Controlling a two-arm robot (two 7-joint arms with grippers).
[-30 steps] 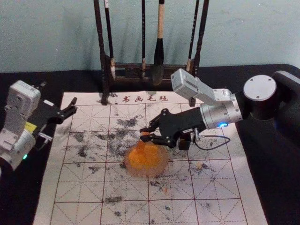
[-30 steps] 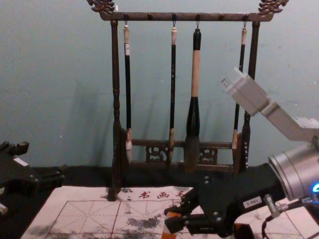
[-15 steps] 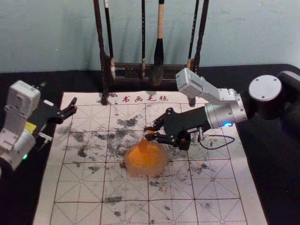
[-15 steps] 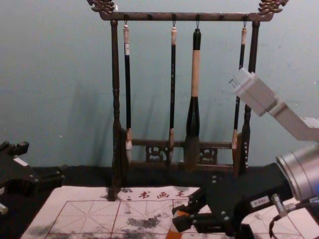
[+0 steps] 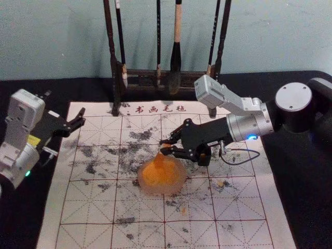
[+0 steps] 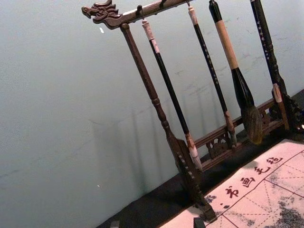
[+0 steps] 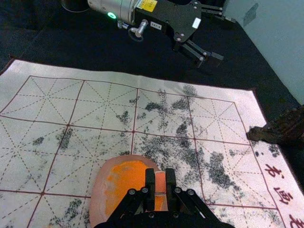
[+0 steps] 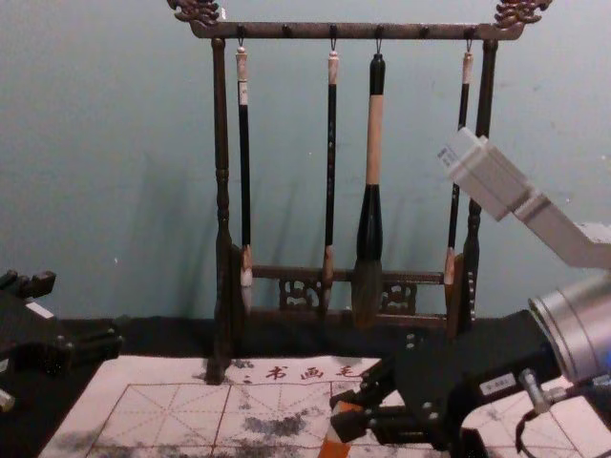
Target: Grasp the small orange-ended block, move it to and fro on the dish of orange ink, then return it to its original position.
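Nearest you, one round dish [image 5: 162, 192] of orange ink lies on the one gridded mat [image 5: 140, 236], and your right hand [image 5: 164, 147] is clamped on the one orange block [image 5: 158, 157], which leans down to the ink at the dish's far side. Your left hand [image 5: 65, 105] is out over the mat's left edge, its fingers wide apart, and each hand carries a white label too small to read. Farther off, four red characters on the mat read 书画毛毡, and behind them one dark wooden rack [image 8: 353, 31] holds four hanging brushes [image 8: 374, 143].
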